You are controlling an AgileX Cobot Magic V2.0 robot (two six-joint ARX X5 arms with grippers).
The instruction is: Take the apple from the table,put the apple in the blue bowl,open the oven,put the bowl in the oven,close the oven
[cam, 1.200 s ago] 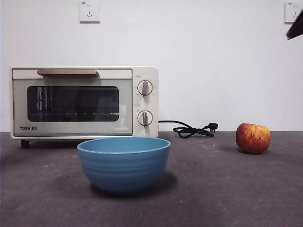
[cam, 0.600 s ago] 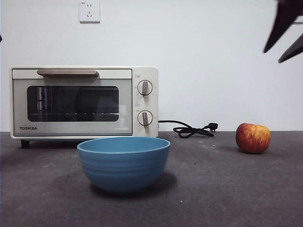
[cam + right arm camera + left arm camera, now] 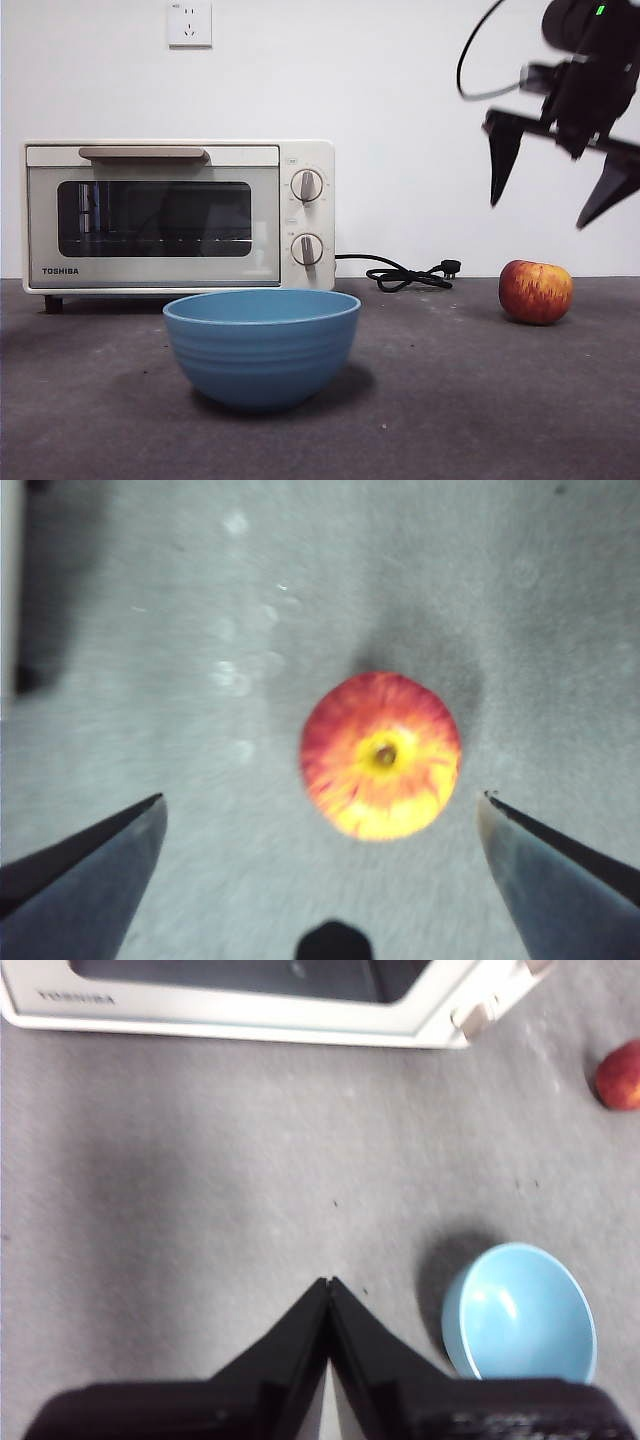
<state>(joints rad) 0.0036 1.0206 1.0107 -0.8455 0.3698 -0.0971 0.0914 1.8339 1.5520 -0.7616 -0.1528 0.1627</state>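
Hanging above the apple [image 3: 535, 292], the right end effector [image 3: 553, 205] has its two black jaws spread wide and grips nothing. In its wrist view the right end effector [image 3: 320, 825] looks straight down on the apple [image 3: 381, 755], which sits between the two jaw tips with clear grey desk [image 3: 200, 610] on either side; the fruit's yellow stem end faces up toward the camera. Seen from the front, the jaw tips stop well short of the apple's top, one to each side of it, with a looping black cable [image 3: 478, 60] rising from the arm.

The left end effector [image 3: 329, 1282] is clenched, its jaws pressed together to a point and gripping nothing. It is held high over bare desk [image 3: 200, 1190]. Off to one side of its tip sits the blue bowl [image 3: 520, 1315], empty, and farther beyond it the cream Toshiba toaster oven [image 3: 250, 1005] with its door shut; the apple [image 3: 622, 1075] shows at the far edge of that view, well apart from this end effector.

From the front, the blue bowl [image 3: 261, 345] stands nearest, the oven [image 3: 178, 215] behind it against the white wall, its tan handle [image 3: 142, 154] across the top of the dark glass door. The oven's black cord [image 3: 405, 275] lies coiled on the desk [image 3: 450, 400] between the oven and the apple. A wall socket [image 3: 189, 23] is above the oven.
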